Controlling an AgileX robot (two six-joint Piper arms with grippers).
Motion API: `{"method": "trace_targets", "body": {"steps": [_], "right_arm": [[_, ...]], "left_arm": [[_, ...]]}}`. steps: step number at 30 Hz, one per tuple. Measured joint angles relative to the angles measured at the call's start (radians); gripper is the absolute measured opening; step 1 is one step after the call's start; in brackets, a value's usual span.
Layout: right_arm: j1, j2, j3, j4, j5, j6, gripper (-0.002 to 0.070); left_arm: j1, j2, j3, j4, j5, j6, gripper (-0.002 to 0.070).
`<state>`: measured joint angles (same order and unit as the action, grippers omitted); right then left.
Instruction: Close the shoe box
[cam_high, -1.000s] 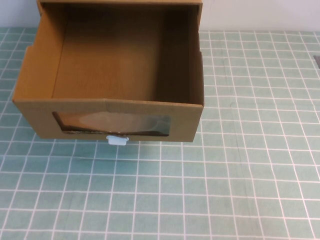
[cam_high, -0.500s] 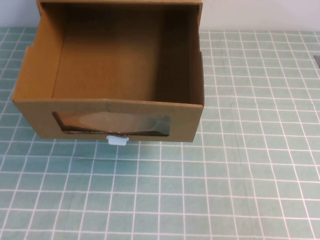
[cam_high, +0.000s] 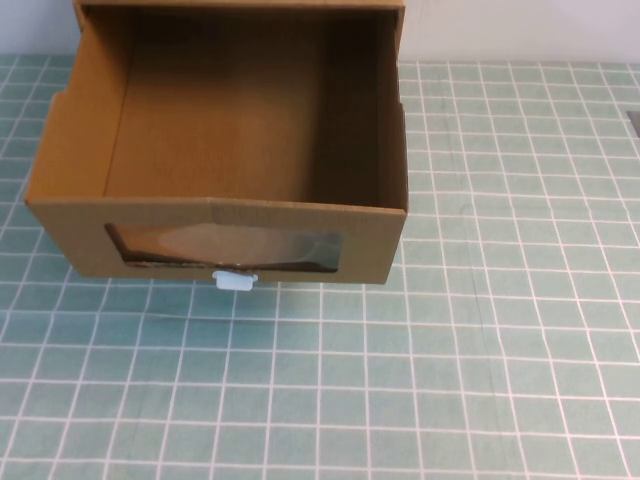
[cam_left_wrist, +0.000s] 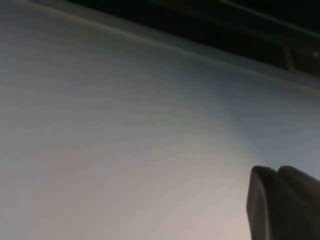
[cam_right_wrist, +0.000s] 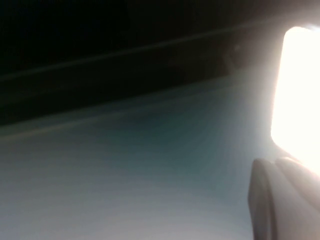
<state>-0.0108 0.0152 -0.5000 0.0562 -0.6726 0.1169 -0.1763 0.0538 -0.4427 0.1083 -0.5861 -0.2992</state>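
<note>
Nothing has moved since the earlier frames: the box (cam_high: 215, 150) sits where it was, and neither arm has entered the high view.

The box stands on the tabletop (cam_high: 480, 380), a green mat with a white grid, toward the far left of the high view. Its drawer is pulled out toward the robot and lies open at the top, showing a bare brown inside. The front panel faces the robot, with a clear window (cam_high: 225, 248) in it and a small white tab (cam_high: 236, 281) just below the window, at the panel's lower edge. The back of the drawer runs into the outer sleeve at the far edge of the view, against a pale wall.

The left hand (cam_left_wrist: 282, 202) shows only as two dark fingertips at the corner of the left wrist view, before a blank pale surface; whether it is open or closed cannot be told. The right hand (cam_right_wrist: 280, 200) shows likewise as two fingertips in the right wrist view, under a bright glare, and its state cannot be told either.
</note>
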Motion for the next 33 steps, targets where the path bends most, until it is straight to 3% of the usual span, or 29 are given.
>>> {"method": "trace_targets", "body": {"steps": [9, 22, 29, 33], "right_arm": [[0.000, 0.232, -0.377, 0.011, 0.232, 0.000, -0.0014], [0.000, 0.701, -0.719, 0.052, 1.013, 0.000, -0.0014], [0.000, 0.882, -0.738, 0.032, 1.162, -0.091, -0.0014], [0.005, 0.915, -0.738, 0.125, 1.170, -0.102, -0.0014]], "left_arm": [[0.000, 0.251, -0.315, 0.000, 0.312, 0.017, -0.0005], [0.000, 0.710, -0.808, 0.000, 1.068, 0.073, -0.0005], [0.000, 0.887, -0.846, 0.027, 1.049, 0.085, -0.0005], [0.000, 0.964, -0.846, 0.027, 0.986, 0.085, -0.0005]]}}
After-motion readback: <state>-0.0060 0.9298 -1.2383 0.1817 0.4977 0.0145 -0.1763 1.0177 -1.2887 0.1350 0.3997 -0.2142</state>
